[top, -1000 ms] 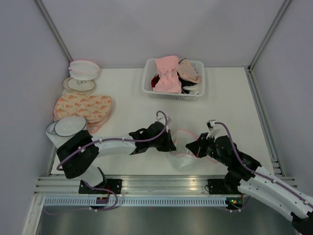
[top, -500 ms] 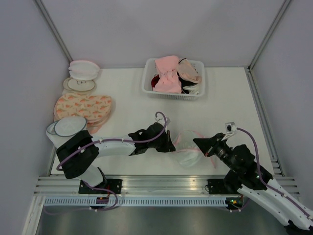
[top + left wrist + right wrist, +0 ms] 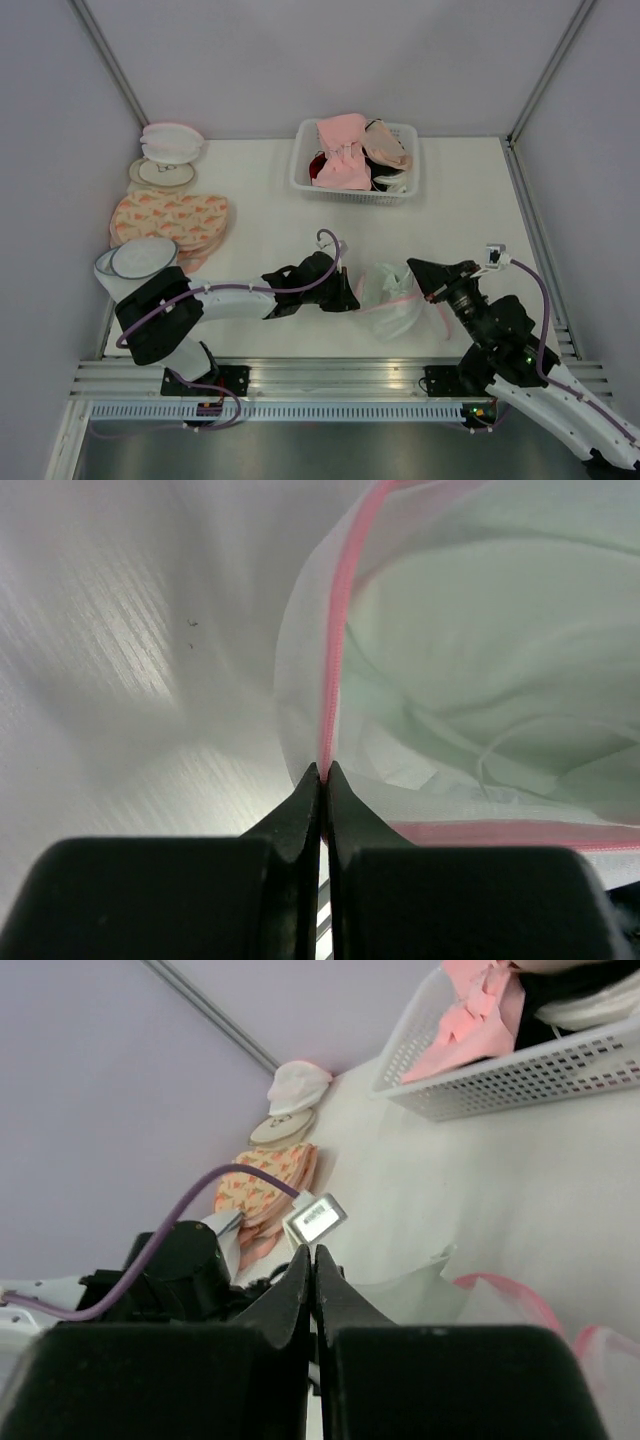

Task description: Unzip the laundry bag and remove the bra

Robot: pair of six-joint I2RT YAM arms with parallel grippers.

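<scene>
The laundry bag (image 3: 392, 312), a white mesh dome with pink zipper trim, lies near the table's front edge between my two arms. My left gripper (image 3: 351, 297) is shut on its pink rim at the bag's left side; in the left wrist view the trim runs straight into the closed tips (image 3: 324, 768). The bag (image 3: 300, 670) gapes there, and the pale mint bra (image 3: 470, 640) shows inside. My right gripper (image 3: 411, 266) is shut at the bag's upper right edge. In the right wrist view nothing shows between its tips (image 3: 313, 1250), and the bag's pink rim (image 3: 505, 1290) lies below and to the right.
A white basket (image 3: 350, 195) of pink and beige bras stands at the back centre. Flat orange-patterned bags (image 3: 170, 220), a blue-rimmed mesh dome (image 3: 140, 258) and stacked round bags (image 3: 168, 145) line the left wall. A metal rail (image 3: 320, 375) borders the near edge.
My right arm has swung right and back, its shut gripper going from the bag's right side to its upper right edge. The bag has shifted slightly right. My left gripper has held still.
</scene>
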